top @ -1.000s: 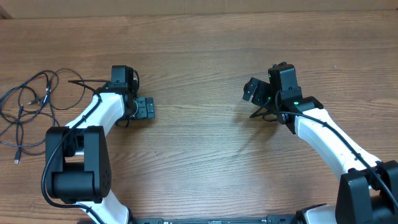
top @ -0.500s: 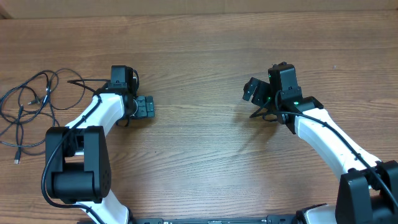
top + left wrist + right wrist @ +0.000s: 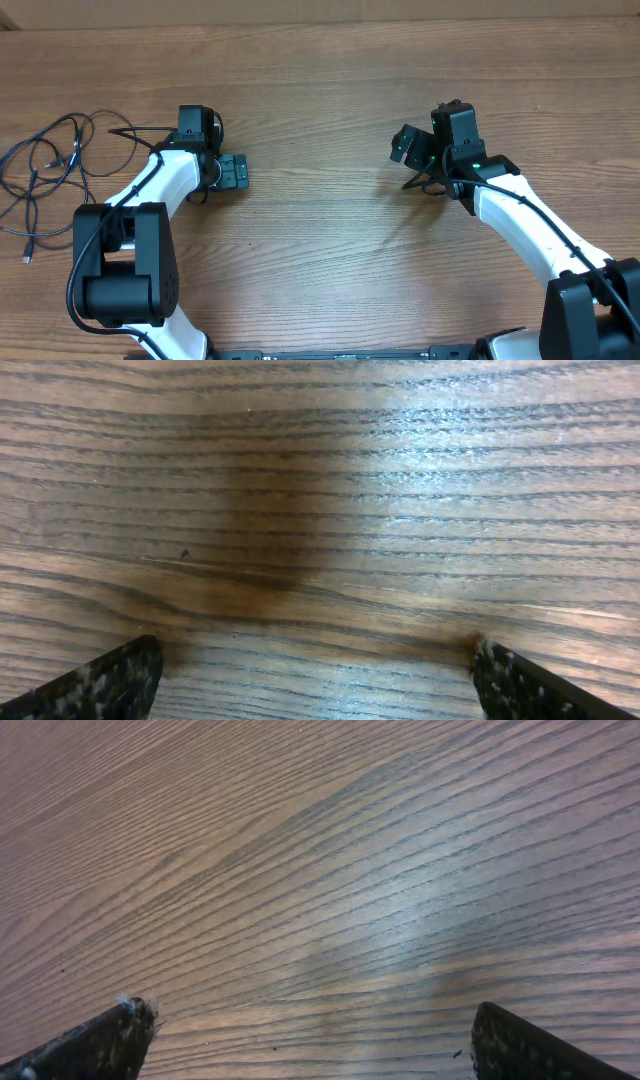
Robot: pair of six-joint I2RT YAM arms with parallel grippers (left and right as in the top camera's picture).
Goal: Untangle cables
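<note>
We see the cables (image 3: 50, 160) lying in a loose tangle of thin black loops at the far left edge of the wooden surface (image 3: 320, 260), with one small plug end (image 3: 27, 258) trailing toward the near side. They lie well apart from both claws, and neither claw touches them. Our left arm (image 3: 165, 185), white with black joints, reaches up from its base at the near left, and the left claw (image 3: 232, 172) sits over bare wood to the right of the tangle, pointing toward the middle of the surface. One thin strand (image 3: 135, 131) runs from the tangle toward that arm's wrist; we cannot tell from above whether it is one of the cables or the arm's own wiring. In the left wrist view its two dark fingers (image 3: 110, 685) show only at the bottom corners, spread wide with nothing but wood grain and a soft shadow between them: this claw is fully open and empty. Our right arm (image 3: 520, 220) comes in from the near right, and the right claw (image 3: 408, 146) hangs over the right half of the surface, well apart from the left one. The right wrist view shows its fingers (image 3: 100, 1040) at the two lower corners, far apart, with bare wood between, so this claw too stands wide open and holds nothing.
</note>
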